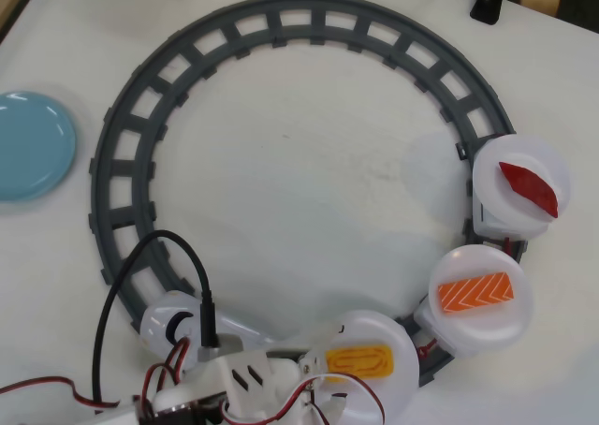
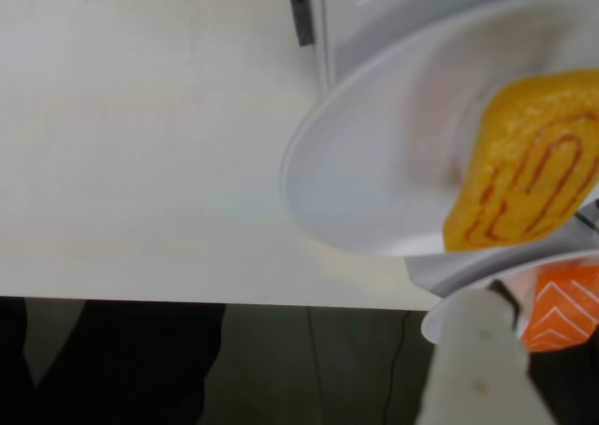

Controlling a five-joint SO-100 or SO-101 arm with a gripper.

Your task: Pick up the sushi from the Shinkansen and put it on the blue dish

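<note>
The yellow-orange sushi (image 1: 358,360) lies flat on the first white plate (image 1: 398,336) behind the Shinkansen (image 1: 167,324), whose white nose shows at the bottom left of the grey track, partly under my arm. My gripper (image 1: 335,369) is open, its white fingers above and below the sushi's left end in the overhead view, not closed on it. The wrist view shows the sushi (image 2: 524,177) close up on its plate (image 2: 374,163) and one white finger (image 2: 477,369) at the bottom. The blue dish (image 1: 28,144) sits empty at the far left.
The grey ring track (image 1: 281,18) fills the table's middle. Two further white plates carry an orange striped salmon piece (image 1: 477,292) and a dark red piece (image 1: 529,189). Black and red cables (image 1: 112,303) loop by the arm. The table's edge (image 2: 187,299) runs close beside the plate.
</note>
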